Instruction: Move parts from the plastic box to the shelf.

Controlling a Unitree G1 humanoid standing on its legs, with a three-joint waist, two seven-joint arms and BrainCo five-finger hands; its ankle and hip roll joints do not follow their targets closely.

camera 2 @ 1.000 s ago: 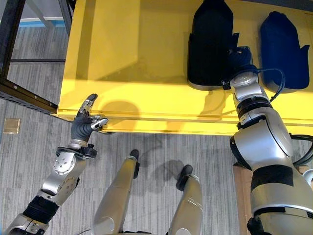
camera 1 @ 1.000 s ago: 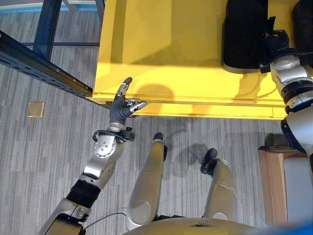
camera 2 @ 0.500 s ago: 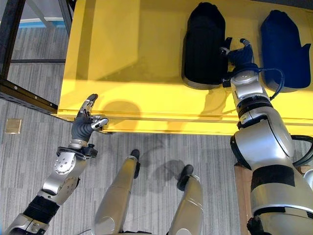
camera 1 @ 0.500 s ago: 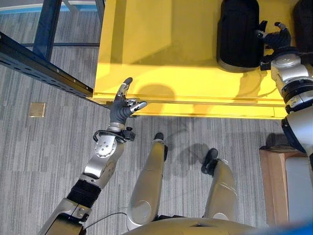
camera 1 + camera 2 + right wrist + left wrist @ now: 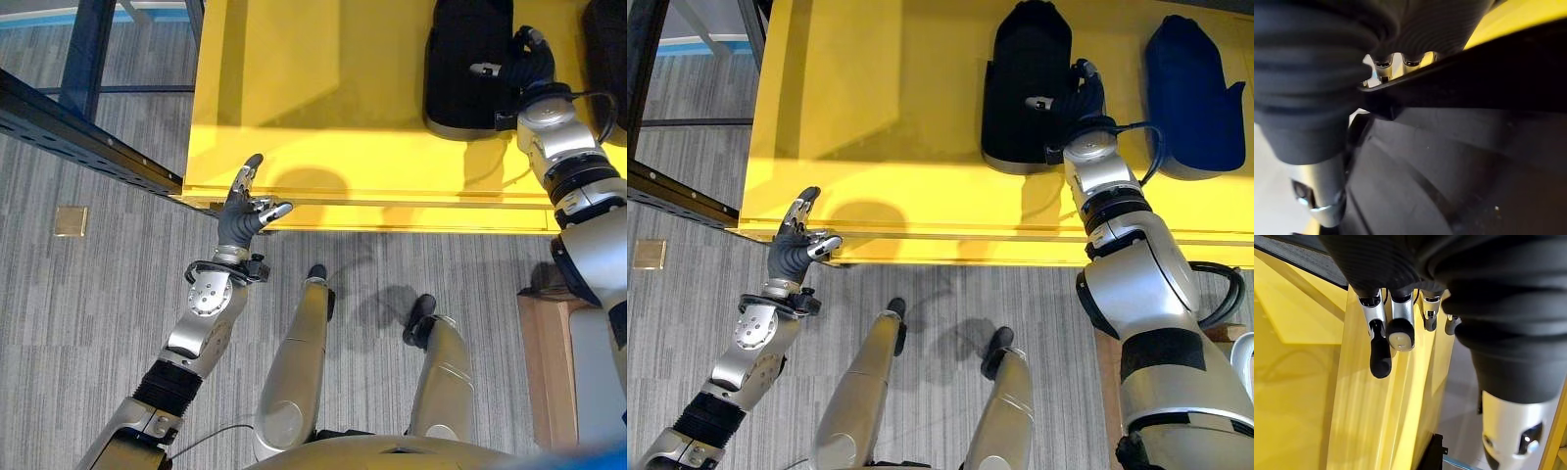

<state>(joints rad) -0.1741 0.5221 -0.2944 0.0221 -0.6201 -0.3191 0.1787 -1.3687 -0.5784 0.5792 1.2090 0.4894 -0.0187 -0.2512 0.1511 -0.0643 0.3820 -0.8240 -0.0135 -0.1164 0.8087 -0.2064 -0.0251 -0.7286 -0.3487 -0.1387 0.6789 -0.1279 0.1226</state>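
Right eye view: right hand (image 5: 1070, 98) fingers spread open at the black part (image 5: 1024, 83) in the yellow box (image 5: 892, 176).
Left hand (image 5: 795, 243): fingers apart, idle at the rim.
Tip: close the fingers on the part, then lift straight up.

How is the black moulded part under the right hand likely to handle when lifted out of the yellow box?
The black part looks like a rigid moulded shell, so probably stiff, not floppy. It seems bulky beside the right hand, likely awkward for one hand. Its smooth curved surface may be slippery. The fingers are open, not gripping it.
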